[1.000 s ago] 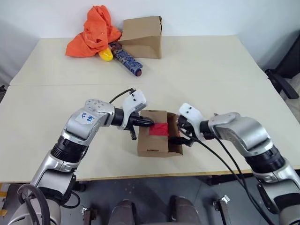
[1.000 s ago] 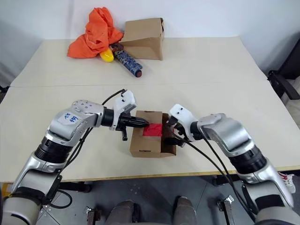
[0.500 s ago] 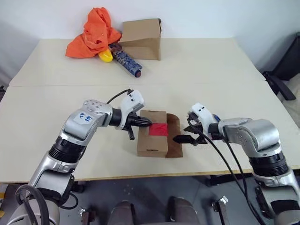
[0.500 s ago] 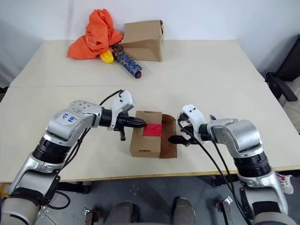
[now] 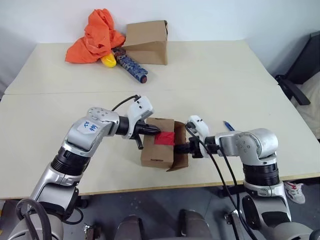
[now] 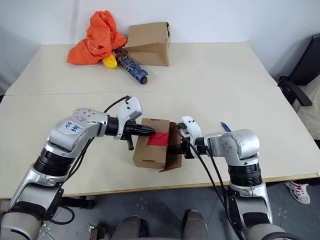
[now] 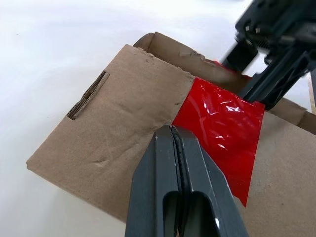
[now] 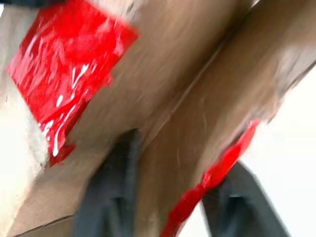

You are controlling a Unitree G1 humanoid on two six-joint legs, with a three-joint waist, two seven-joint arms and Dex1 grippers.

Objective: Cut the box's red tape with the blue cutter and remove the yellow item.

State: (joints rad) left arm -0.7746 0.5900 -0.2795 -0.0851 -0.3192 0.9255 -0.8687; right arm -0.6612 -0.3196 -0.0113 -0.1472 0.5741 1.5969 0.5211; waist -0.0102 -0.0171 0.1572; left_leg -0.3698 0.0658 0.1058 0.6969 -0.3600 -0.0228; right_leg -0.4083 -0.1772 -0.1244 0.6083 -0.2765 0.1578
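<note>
Tabletop: shut left pincer (image 7: 171, 129) presses box (image 5: 152, 150); right pincer (image 5: 186, 148) closes on its flap (image 5: 180, 142).

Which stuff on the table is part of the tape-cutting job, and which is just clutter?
Job: box, red tape, blue cutter, left gripper shut, tip on the box top, right gripper at the flap.
Clutter: orange cloth, larger carton, patterned cylinder, small yellow object.

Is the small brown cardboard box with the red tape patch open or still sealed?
Partly open. The small brown cardboard box has one flap swung outward on the right gripper's side; the red tape remains on top.
</note>
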